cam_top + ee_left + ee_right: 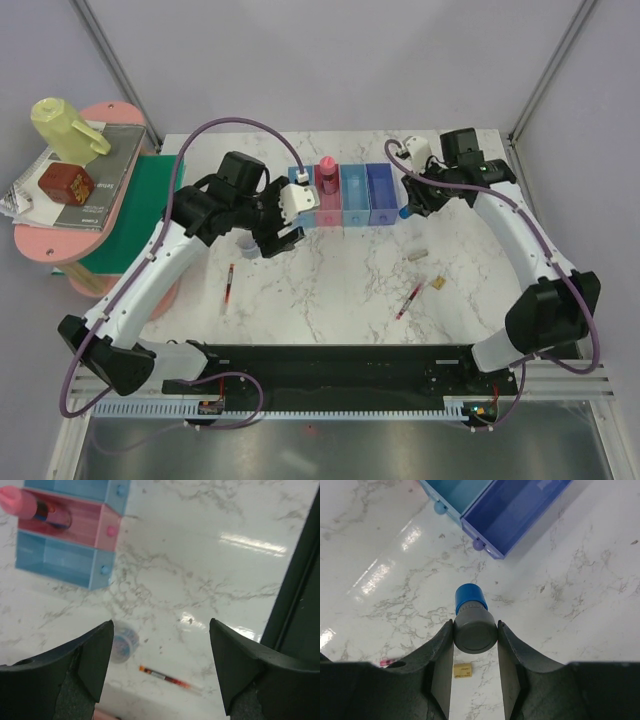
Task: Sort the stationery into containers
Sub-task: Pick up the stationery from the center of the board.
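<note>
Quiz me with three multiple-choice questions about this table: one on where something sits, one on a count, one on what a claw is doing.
1. Which bin holds the pink glue stick? A pink B light blue C violet-blue
2. How many red pens lie on the table? A one B two C four
3. The right claw is: A open and empty B shut on the small blue piece C out of view

Answers:
1 A: it stands upright in the pink bin.
2 B: one lies on the left, the other on the right.
3 B: both fingers press against its grey cap.
</note>
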